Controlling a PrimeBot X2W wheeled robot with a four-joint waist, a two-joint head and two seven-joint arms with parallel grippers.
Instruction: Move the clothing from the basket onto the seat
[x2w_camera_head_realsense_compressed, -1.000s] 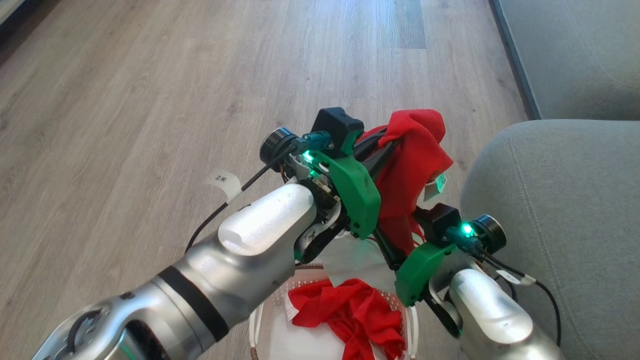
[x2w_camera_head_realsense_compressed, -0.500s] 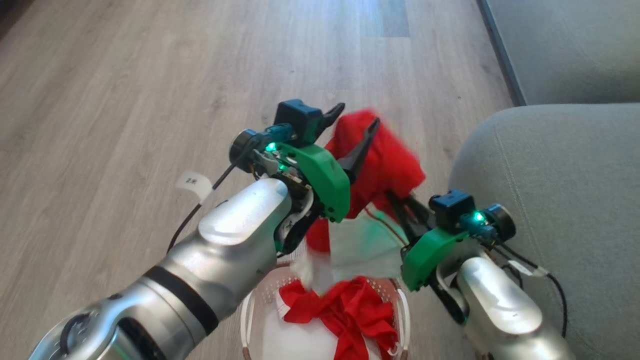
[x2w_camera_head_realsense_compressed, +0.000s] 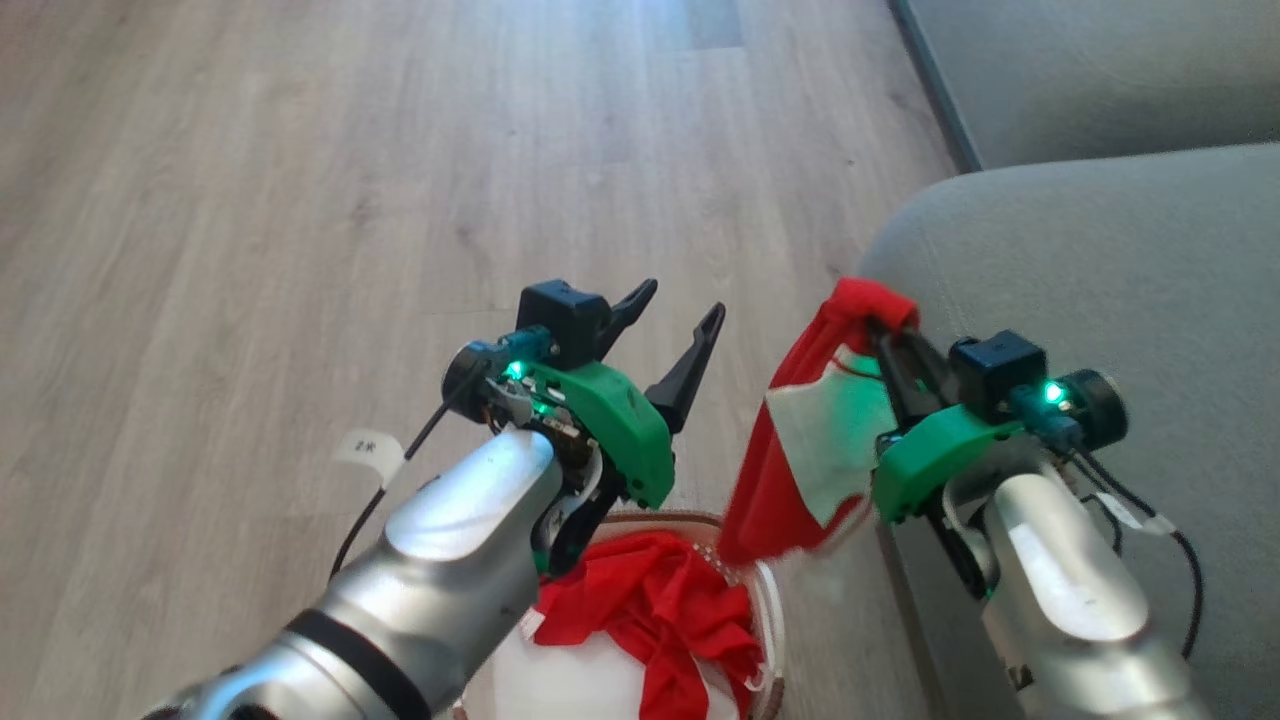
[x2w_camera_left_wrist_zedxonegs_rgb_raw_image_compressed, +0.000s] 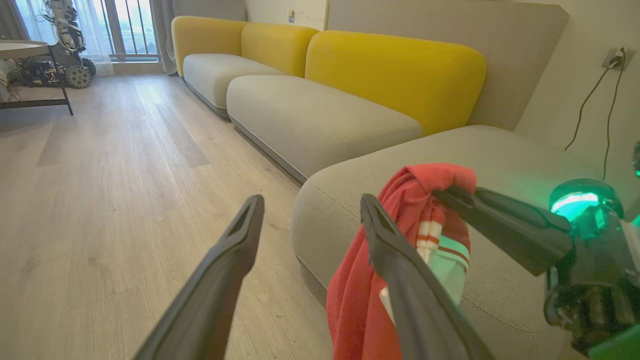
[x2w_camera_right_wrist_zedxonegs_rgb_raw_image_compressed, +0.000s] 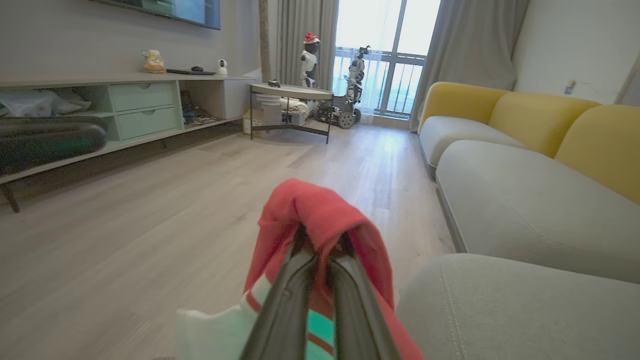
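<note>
Basket (x2w_camera_head_realsense_compressed: 768, 612) on floor (x2w_camera_head_realsense_compressed: 300, 200), near centre, clothing (x2w_camera_head_realsense_compressed: 660, 600) in it. Seat (x2w_camera_head_realsense_compressed: 1080, 260) right of basket. One garment (x2w_camera_head_realsense_compressed: 790, 470) hangs between them.

white tag (x2w_camera_head_realsense_compressed: 368, 448) beside the left arm (x2w_camera_head_realsense_compressed: 450, 525), small dark print, perhaps "2" plus one blurred character

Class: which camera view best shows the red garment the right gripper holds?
The head view: the garment hangs at nearly full length from the right gripper, white panel visible. The left wrist view shows it sideways, partly behind a left-gripper finger. The right wrist view shows its top fold over the closed fingers.
</note>
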